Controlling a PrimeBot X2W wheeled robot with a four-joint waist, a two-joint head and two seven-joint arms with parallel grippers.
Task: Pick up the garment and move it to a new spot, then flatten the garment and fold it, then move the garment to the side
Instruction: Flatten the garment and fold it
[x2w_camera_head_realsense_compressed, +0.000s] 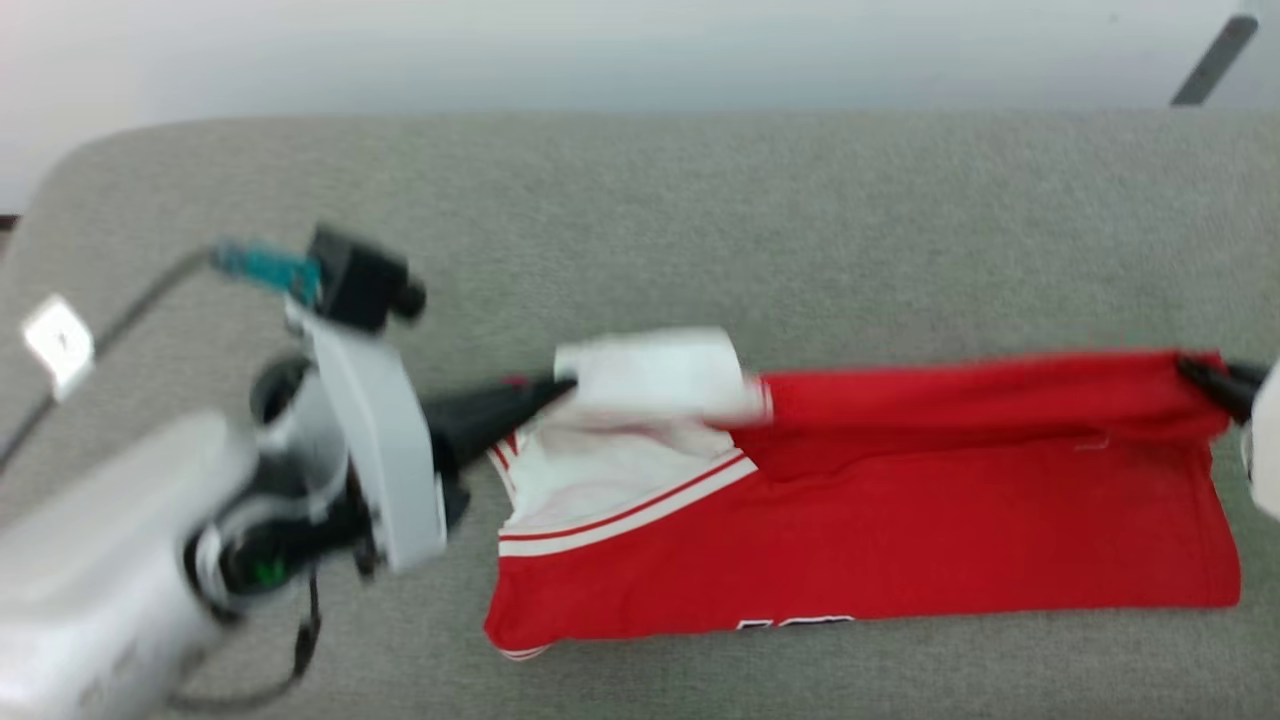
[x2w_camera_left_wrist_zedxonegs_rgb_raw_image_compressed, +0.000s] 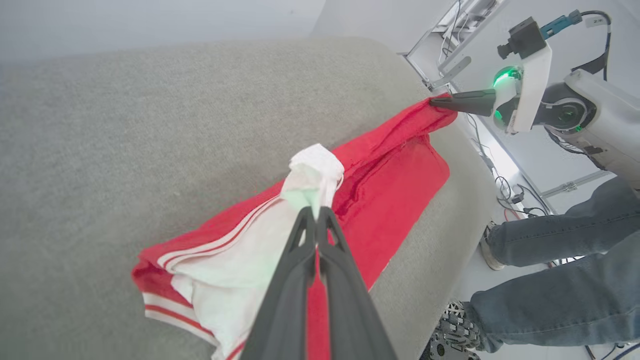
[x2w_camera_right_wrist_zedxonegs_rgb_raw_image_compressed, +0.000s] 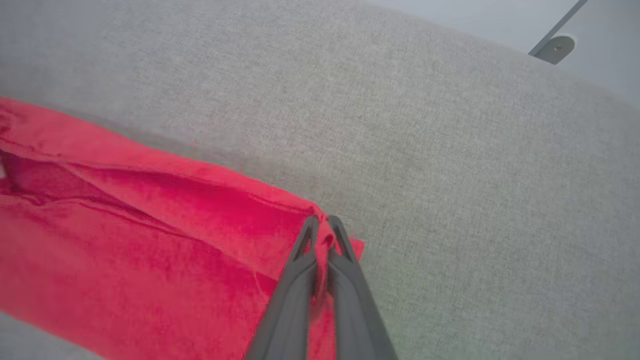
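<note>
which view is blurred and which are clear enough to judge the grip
Head view: motion blur smears the left fingers and the white sleeve of the garment. Left wrist view: sharp, wide-lens bowing, green tint on the sleeve. Right wrist view: slightly soft, yet the right fingers read shut on red cloth.

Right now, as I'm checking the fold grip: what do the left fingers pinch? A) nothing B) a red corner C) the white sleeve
C: the left fingers are shut on the white sleeve of the shirt; the right fingers hold a red corner.
</note>
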